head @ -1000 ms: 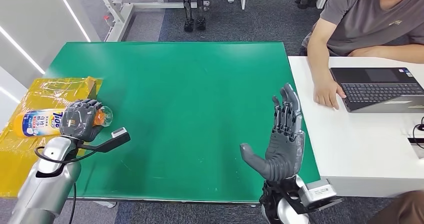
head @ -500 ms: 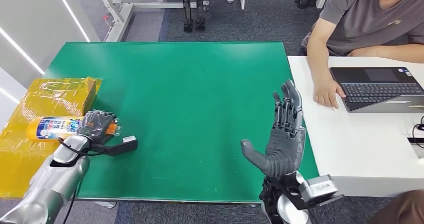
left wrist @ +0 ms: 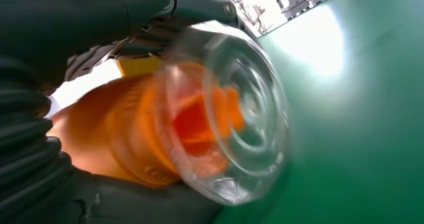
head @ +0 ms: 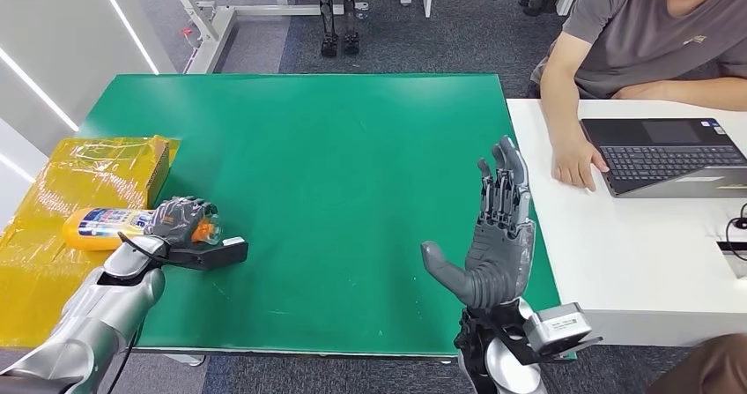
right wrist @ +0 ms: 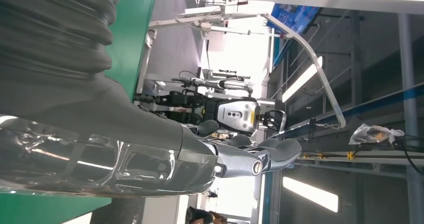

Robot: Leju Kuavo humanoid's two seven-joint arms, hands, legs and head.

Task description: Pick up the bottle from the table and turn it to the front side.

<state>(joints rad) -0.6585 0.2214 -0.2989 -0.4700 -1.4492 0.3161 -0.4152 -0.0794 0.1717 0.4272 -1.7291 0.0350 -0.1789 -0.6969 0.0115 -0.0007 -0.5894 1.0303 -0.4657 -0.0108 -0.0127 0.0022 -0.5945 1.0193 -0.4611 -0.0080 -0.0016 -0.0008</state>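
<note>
An orange detergent bottle (head: 104,226) with a blue and white label and a clear cap (left wrist: 235,119) lies on its side at the left edge of the green table (head: 335,165). My left hand (head: 176,220) grips it at the neck, near the cap, low over the table edge. The bottle's body reaches left over the yellow wrapped box (head: 53,235). My right hand (head: 495,235) is raised above the table's front right part, fingers pointing up and spread, with nothing in it.
A white desk (head: 634,235) adjoins the table on the right, with a laptop (head: 669,156) on it. A person (head: 652,33) sits there with a hand by the keyboard. Metal frame legs (head: 220,15) stand on the floor beyond the table.
My left hand has come down with the bottle, from raised to low at the table edge. The right hand has barely moved.
</note>
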